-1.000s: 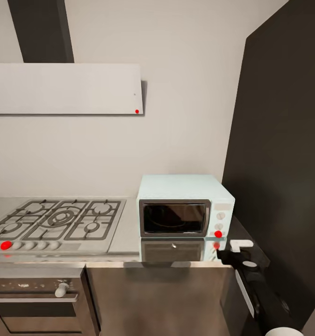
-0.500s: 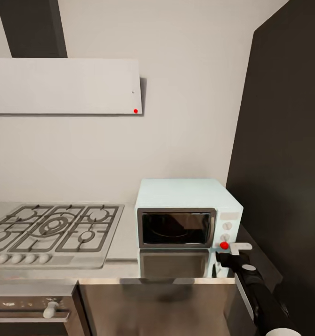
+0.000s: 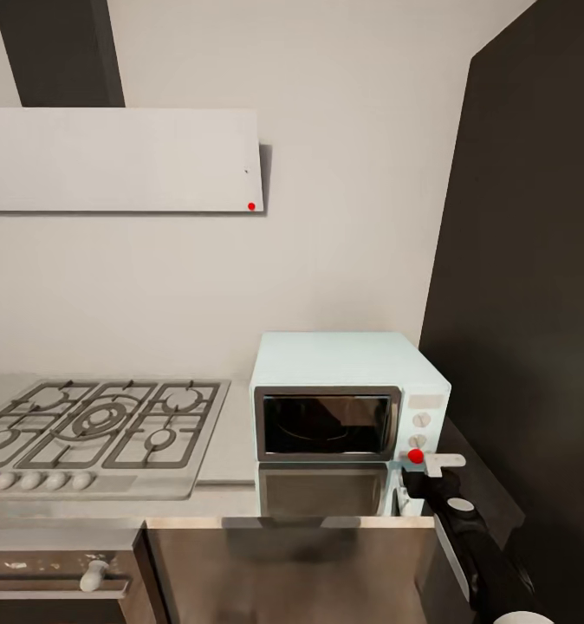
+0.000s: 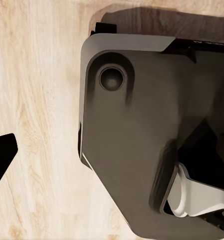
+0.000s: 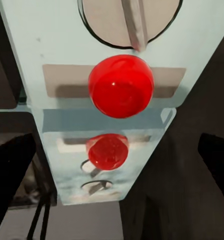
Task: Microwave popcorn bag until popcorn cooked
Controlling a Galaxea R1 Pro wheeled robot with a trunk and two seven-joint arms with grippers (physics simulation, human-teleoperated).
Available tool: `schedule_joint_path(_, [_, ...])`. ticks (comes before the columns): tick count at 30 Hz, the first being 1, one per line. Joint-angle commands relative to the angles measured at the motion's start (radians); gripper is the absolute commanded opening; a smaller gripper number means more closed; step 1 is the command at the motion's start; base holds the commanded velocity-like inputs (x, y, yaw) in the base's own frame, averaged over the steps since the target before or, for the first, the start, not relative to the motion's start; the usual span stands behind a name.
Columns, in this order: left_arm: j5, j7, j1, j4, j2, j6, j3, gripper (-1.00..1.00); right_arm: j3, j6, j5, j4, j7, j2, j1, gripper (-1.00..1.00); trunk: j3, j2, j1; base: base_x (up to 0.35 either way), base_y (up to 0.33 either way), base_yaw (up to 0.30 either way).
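Microwave (image 3: 348,400) on the countertop (image 3: 231,498) with door shut, gas hob (image 3: 97,425) to its left, dark wall panel (image 3: 526,286) to its right, right gripper (image 3: 432,469) just before its red button (image 5: 120,85) — fingers spread apart, left gripper's fingers hard to make out — cannot tell their state

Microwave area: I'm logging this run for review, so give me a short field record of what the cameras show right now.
microwave: mint-blue, door shut, on the countertop against the dark panel
red button: low on the microwave's knob panel; close in the right wrist view
right gripper: just in front of the red button, fingers spread either side of it
gas hob: beside the microwave
range hood: on the wall above the hob
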Motion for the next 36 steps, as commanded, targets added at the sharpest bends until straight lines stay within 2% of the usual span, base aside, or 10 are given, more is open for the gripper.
schedule_joint_path(1, [0.000,-0.002,0.000,-0.002,0.000,0.006,0.008,1.00,0.000,0.006,0.010,-0.001,-0.001,0.000,-0.001,-1.00,-0.002,-0.001,0.000,0.000,0.000,0.000])
schedule_joint_path(14, [0.000,-0.002,0.000,-0.002,0.000,0.006,0.007,1.00,0.000,0.006,0.010,-0.001,-0.001,0.000,-0.001,-1.00,-0.002,-0.001,0.000,0.005,0.000,0.000])
schedule_joint_path(22, [0.000,-0.002,0.000,-0.002,0.000,0.006,0.006,1.00,-0.001,0.006,0.010,-0.001,0.001,0.000,-0.001,-1.00,-0.002,-0.001,0.000,0.219,0.000,0.000])
schedule_joint_path(36, [0.000,-0.002,0.000,-0.002,0.000,0.006,0.007,1.00,-0.003,0.006,0.010,-0.001,0.001,0.000,-0.001,-1.00,-0.002,-0.001,0.000,0.004,0.000,0.000])
